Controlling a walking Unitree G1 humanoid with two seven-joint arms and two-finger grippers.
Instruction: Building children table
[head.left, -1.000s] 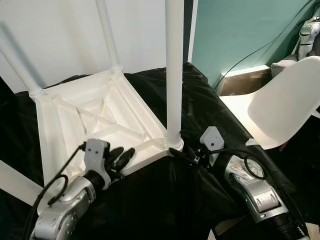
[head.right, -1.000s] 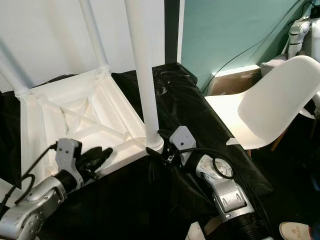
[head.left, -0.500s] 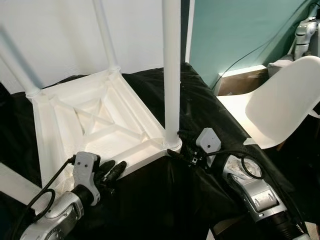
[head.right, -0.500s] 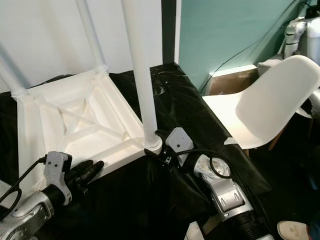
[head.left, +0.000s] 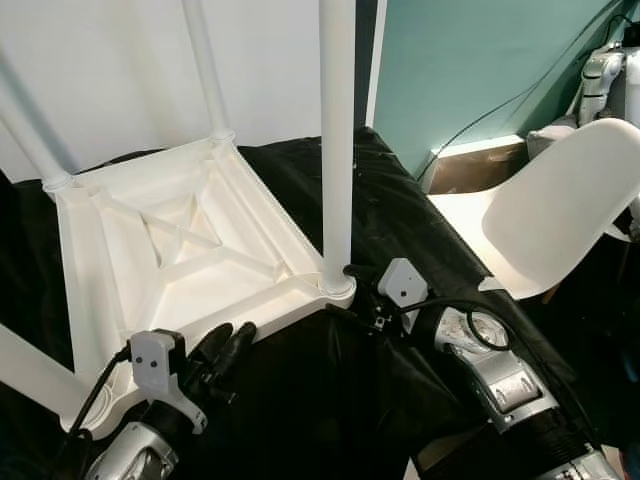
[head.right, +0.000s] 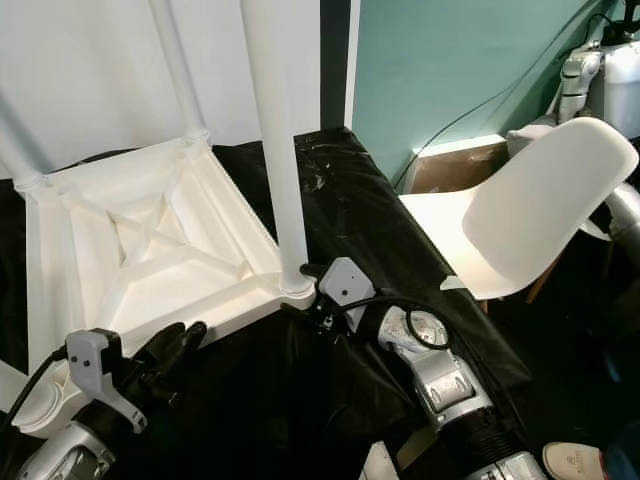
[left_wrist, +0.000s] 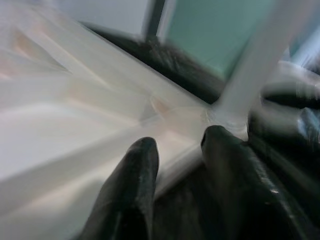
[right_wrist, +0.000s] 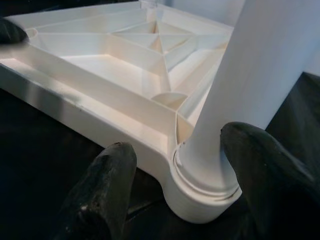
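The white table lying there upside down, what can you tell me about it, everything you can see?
The white table looks like moulded plastic and lies upside down on a black cloth. Its underside faces up, showing a raised rim and crossing ribs. Round white legs stand up from its corners; the nearest leg sits in a ringed socket. The right gripper has its fingers open on either side of that leg's base. The left gripper is at the table's near edge, fingers slightly apart.
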